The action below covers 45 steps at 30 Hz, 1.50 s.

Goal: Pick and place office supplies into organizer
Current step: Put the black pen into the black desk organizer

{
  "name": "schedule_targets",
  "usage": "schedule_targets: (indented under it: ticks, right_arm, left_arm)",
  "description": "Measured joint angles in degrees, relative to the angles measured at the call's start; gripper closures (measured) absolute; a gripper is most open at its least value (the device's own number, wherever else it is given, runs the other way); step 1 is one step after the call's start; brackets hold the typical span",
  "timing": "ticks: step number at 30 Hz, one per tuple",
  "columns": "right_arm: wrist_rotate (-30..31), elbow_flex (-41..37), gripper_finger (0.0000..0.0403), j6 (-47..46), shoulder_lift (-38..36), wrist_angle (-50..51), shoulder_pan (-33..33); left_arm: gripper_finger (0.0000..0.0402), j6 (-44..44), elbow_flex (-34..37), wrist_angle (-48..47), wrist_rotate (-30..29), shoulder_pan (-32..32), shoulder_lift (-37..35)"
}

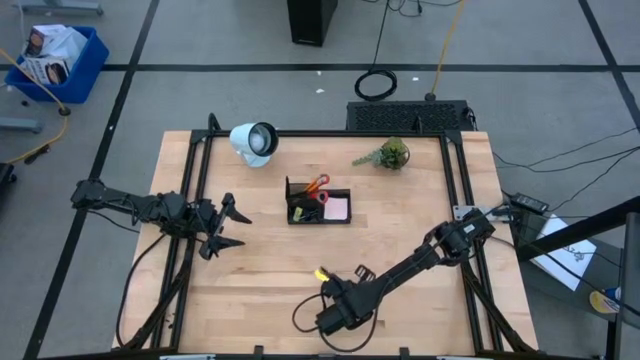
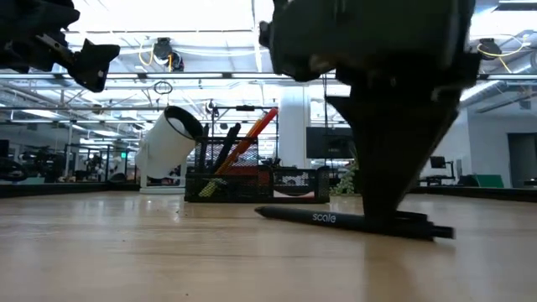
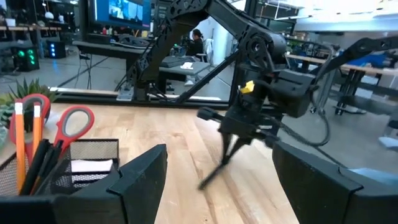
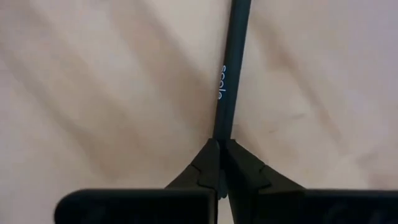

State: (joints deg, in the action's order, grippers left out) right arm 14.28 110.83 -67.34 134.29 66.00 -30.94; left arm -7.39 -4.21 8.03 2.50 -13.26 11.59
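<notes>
A black pen point(image 2: 336, 219) printed "scale" lies on the wood near the table's near edge. My right gripper point(image 1: 338, 300) stands over it pointing down, shut on it point(image 4: 221, 155). The black organizer point(image 1: 318, 206) sits mid-table with red-handled scissors point(image 1: 317, 186), orange pencils point(image 3: 28, 134), black pens and a pink sticky-note pad point(image 1: 337, 208) inside. A small yellow piece point(image 1: 321, 273) shows beside my right gripper; whether it lies on the table I cannot tell. My left gripper point(image 1: 232, 226) hovers open above the table, left of the organizer. My right gripper pinches the pen's barrel point(image 4: 224, 124) between its two fingertips point(image 2: 379, 205), just beside the "scale" print and toward the clip end. The fingers come from above, pointing down, and the pen runs out ahead between them. The pen lies on the table.
A white round lamp point(image 1: 254, 141) lies at the far left of the table and a small green plant point(image 1: 390, 154) at the far right. A black mesh panel point(image 1: 410, 115) stands beyond the far edge. Bare wood lies between the organizer and my right gripper.
</notes>
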Motion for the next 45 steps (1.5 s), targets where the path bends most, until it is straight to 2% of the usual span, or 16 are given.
schedule_targets:
  ticks: [6,12,18,23,26,30,32,36,41,45]
  right_arm:
    - [5.07,-0.39,0.0399,2.22,-2.37,1.23,0.4]
    - [7.92,-0.22,0.0399,8.77,-4.25,0.97,0.25]
    - [11.41,-0.17,0.0399,22.04,-5.41,0.21,0.27]
    - [17.36,-0.17,0.0399,37.65,-5.41,0.31,0.25]
    - [23.25,-0.15,0.0399,47.79,-5.41,-0.16,0.28]
    - [31.16,-0.15,0.0399,62.31,-5.43,-2.65,0.78]
    - [34.11,-0.15,0.0399,70.15,-5.43,-4.84,1.11]
    - [37.21,-0.13,0.0399,85.42,-5.45,-12.53,2.22]
    - [42.67,-0.07,0.0399,106.53,-5.47,-24.96,3.44]
    - [42.42,-0.07,0.0399,122.46,-5.47,-35.5,4.73]
  left_arm:
    - [0.0107,-0.81,0.0,0.01,0.0,0.0,0.03]
    - [0.0107,-0.81,0.0,0.09,-0.02,0.0,0.03]
    - [0.0107,-5.95,0.0,0.38,0.08,0.0,0.03]
    - [0.0107,-16.01,0.0,0.77,-0.35,0.0,0.04]
    - [0.0108,-26.16,0.0,0.61,-0.86,-0.01,0.05]
    - [0.0108,-32.47,0.0,0.69,1.28,-0.8,0.05]
    - [0.0108,-37.41,0.0,0.76,-0.37,-1.03,0.03]
    - [0.0108,-46.91,0.0,0.71,-2.5,-1.08,0.43]
    - [0.0108,-55.89,0.0,0.9,-1.39,-1.09,3.25]
    - [0.0108,-62.46,0.0,1.32,-1.03,-1.09,6.49]
